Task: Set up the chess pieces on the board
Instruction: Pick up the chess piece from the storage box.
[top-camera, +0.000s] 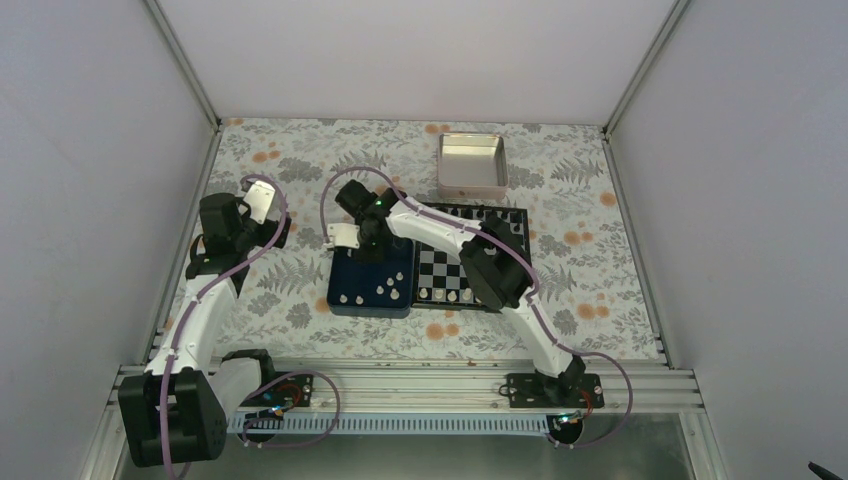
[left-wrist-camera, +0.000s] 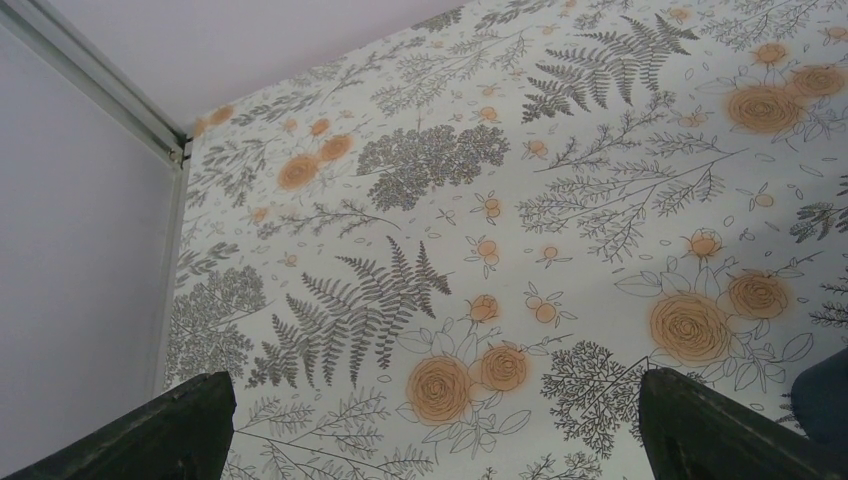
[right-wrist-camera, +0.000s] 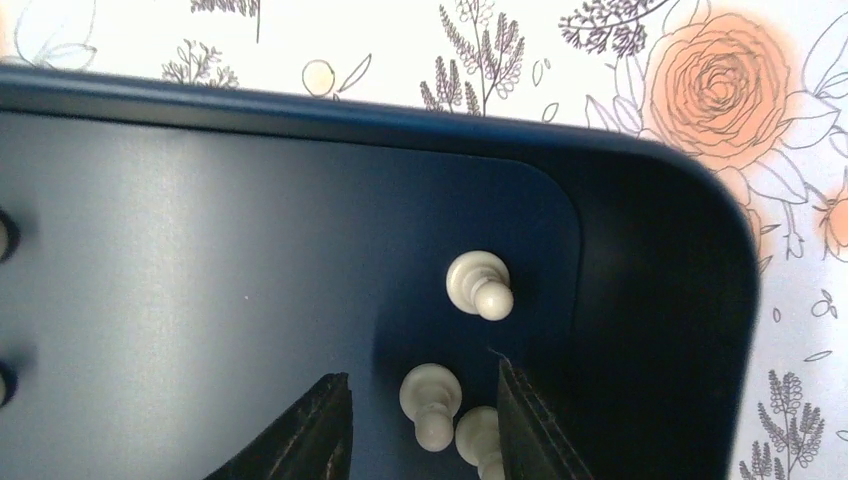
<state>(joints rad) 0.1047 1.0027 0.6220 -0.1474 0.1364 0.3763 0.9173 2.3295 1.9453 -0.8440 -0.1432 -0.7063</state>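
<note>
The black-and-white chequered board (top-camera: 497, 236) lies right of centre, partly under my right arm; small pieces stand along its far and near rows. A dark blue tray (top-camera: 352, 283) beside its left edge holds several cream chess pieces (top-camera: 381, 292). My right gripper (top-camera: 352, 255) is low inside the tray's far left corner. In the right wrist view it (right-wrist-camera: 420, 380) is open, with one cream pawn (right-wrist-camera: 430, 400) between the fingers, a second (right-wrist-camera: 478, 438) against the right finger (right-wrist-camera: 530, 430), and a third (right-wrist-camera: 480, 285) just ahead. My left gripper (left-wrist-camera: 430, 390) is open and empty over the cloth.
A silver metal tin (top-camera: 472, 165) stands at the back, behind the board. The tray's wall (right-wrist-camera: 660, 300) rises close to the right finger. The left gripper (top-camera: 265, 205) hovers left of the tray; the tray's corner (left-wrist-camera: 825, 395) shows at that wrist view's right edge. Floral cloth covers the table.
</note>
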